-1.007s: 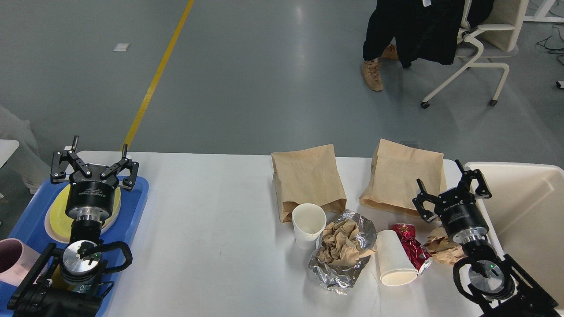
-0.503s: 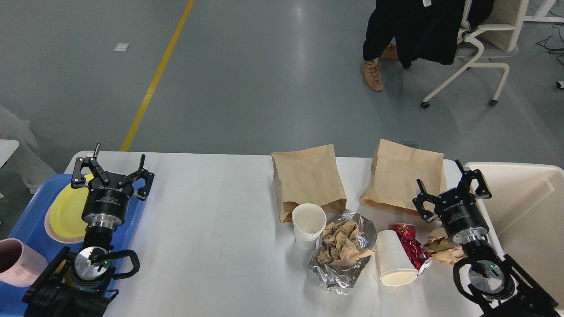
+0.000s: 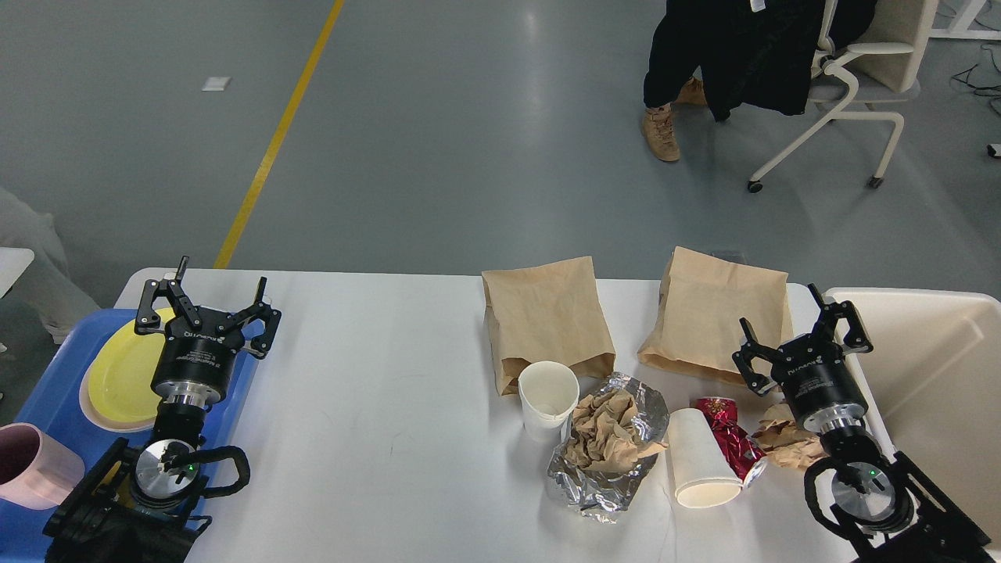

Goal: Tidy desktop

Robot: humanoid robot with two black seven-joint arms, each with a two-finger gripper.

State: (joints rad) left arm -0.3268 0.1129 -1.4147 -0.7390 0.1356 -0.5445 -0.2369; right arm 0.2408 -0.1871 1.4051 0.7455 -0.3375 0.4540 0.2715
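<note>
The left tool [image 3: 209, 305] hangs with its fingers spread apart and nothing between them, over the right rim of the blue tray [image 3: 47, 395] where that rim meets the table [image 3: 375, 391]. The yellow plate [image 3: 121, 375] lies in the tray just left of this tool, and a pink cup [image 3: 35, 461] sits at the tray's near end; dishes seem to be gathered there on purpose, apart from the rubbish.

The right tool [image 3: 801, 332] is likewise parted and empty, poised over the near edge of the right paper bag [image 3: 723, 313], with the cream bin [image 3: 938, 375] just to its right. That bin stands against the table's right end, probably so waste can be dropped straight in.

All the litter lies near the upright paper cup [image 3: 547, 399]: the left paper bag [image 3: 547, 320] behind it, crumpled brown paper on foil [image 3: 606, 446] touching its right side, then a tipped paper cup [image 3: 700, 461], a red wrapper [image 3: 727, 438] and a brown paper wad [image 3: 786, 446] further right, under the right arm.

Between the tray and the upright cup the white table is bare and wide, giving the left arm free travel. On the right, room is tight: bin wall, bag and wad crowd the tool, and the table's rounded far corner is near.
</note>
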